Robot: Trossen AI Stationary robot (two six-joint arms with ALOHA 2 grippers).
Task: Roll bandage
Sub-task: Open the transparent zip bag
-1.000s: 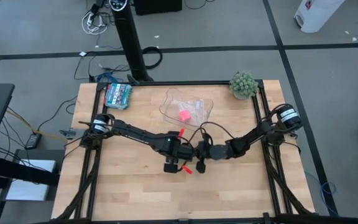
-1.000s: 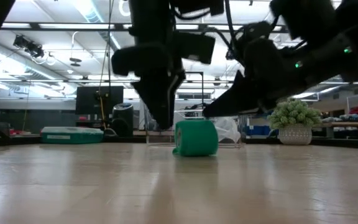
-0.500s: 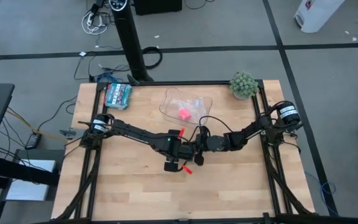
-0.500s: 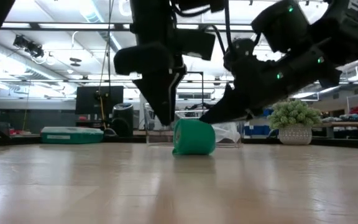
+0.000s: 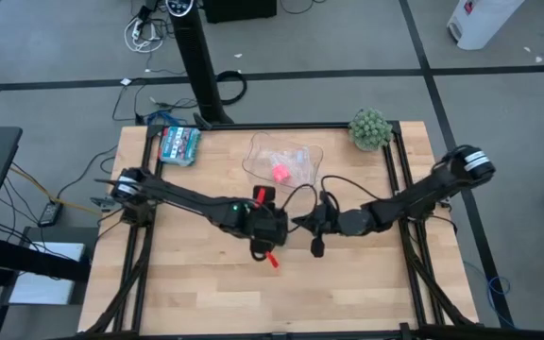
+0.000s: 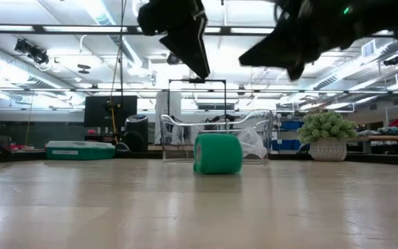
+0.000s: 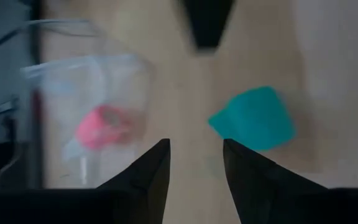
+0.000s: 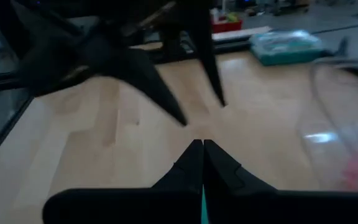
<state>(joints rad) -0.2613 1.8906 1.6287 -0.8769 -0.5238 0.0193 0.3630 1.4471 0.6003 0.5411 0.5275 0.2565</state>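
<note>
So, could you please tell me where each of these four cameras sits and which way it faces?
High view: overhead, straight down on the table; both arms show.
Low view: table height, level across to the rolled bandage; both grippers hang above.
Left wrist view: on the left arm, looking past the open left gripper at the bandage.
Right wrist view: on the right arm, past the shut right gripper towards the left arm.
Shared: the low and left wrist views both show the bandage.

A clear plastic tray (image 5: 302, 151) holding a small pink block (image 5: 280, 174) sits on the light wooden table (image 5: 187, 293); a teal-patterned flat packet (image 5: 179, 144) lies beside it, a potted green plant (image 5: 370, 127) opposite.
</note>
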